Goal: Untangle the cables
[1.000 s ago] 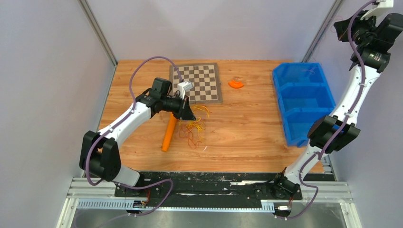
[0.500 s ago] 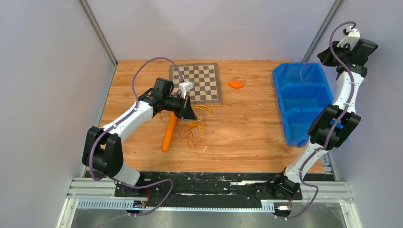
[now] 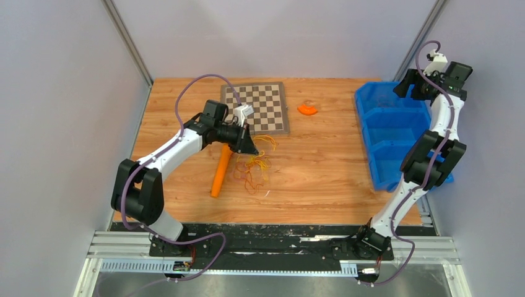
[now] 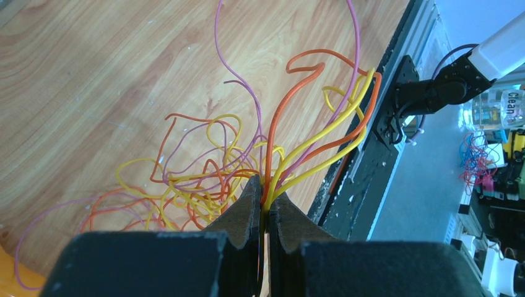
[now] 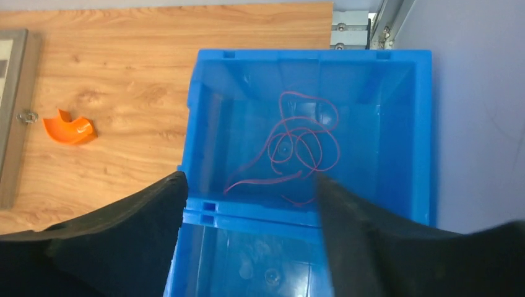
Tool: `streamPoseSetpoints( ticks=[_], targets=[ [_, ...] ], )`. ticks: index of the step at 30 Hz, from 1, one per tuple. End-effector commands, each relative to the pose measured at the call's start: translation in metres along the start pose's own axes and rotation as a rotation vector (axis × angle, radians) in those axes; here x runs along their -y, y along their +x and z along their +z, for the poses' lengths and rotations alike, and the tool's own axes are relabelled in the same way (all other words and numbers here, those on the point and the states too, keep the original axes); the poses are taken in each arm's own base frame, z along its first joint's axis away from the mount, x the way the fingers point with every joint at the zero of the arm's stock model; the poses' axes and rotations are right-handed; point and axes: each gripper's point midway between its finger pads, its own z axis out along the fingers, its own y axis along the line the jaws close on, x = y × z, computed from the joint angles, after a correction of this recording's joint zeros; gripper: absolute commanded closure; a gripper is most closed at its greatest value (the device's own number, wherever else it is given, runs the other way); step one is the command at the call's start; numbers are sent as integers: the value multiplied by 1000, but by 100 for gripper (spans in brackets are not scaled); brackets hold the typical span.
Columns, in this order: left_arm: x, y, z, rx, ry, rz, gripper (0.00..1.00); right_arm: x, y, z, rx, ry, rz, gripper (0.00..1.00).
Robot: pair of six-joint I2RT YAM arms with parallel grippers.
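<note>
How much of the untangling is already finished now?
Done: one reddish wire lies alone in the far compartment of the blue bin, below the open right gripper. In hand: the left gripper pinches several strands. Left: the tangle on the table is knotted.

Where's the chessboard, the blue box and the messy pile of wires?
chessboard (image 3: 255, 109), top view, middle of the board.
blue box (image 3: 396, 130), top view, bare floor of its middle compartment.
wires (image 3: 251, 168), top view, middle of the tangle.
</note>
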Motion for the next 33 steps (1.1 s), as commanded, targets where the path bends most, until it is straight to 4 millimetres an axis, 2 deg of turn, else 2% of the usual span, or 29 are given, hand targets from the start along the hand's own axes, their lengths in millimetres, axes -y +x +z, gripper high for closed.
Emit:
streamPoseSetpoints(
  ticks=[1,3,5,7,9,12,15,17,20,24,25,26,27,29,31,33],
  targets=[
    [15,-30,-2,62,43,58,99,-14,-42,-42,63,8,-91,20],
    [16,-32,-3,64,45,58,99,-25,-40,-51,45,-15,-85,17],
    [19,-34,-4,71,51,58,99,-47,-34,-60,16,-97,-52,15],
    [25,-38,-5,81,73,55,98,-94,-23,-68,-27,-268,5,14],
    [37,-44,-7,100,120,57,98,-155,-2,-78,-103,-449,73,13],
    [56,-58,-13,150,192,75,98,-255,40,-92,-210,-692,92,7],
    [64,-66,-16,170,219,88,98,-346,84,-111,-320,-869,24,0],
    [66,-66,-17,165,226,88,98,-396,102,-120,-340,-945,-53,0],
    [68,-62,-16,151,229,94,98,-447,105,-127,-299,-995,-181,0],
    [73,-59,-16,144,246,89,97,-493,112,-126,-283,-1025,-295,1],
    [74,-59,-17,145,247,93,97,-500,115,-125,-288,-1032,-305,4],
    [75,-59,-17,144,248,95,97,-505,116,-123,-291,-1034,-309,11],
    [76,-59,-16,144,246,97,97,-508,117,-120,-295,-1030,-310,24],
    [77,-59,-17,142,242,97,97,-507,112,-111,-283,-988,-315,61],
    [76,-57,-19,136,225,95,97,-493,104,-101,-252,-899,-336,96],
    [72,-52,-22,129,209,89,98,-472,88,-95,-210,-821,-329,100]
  ],
)
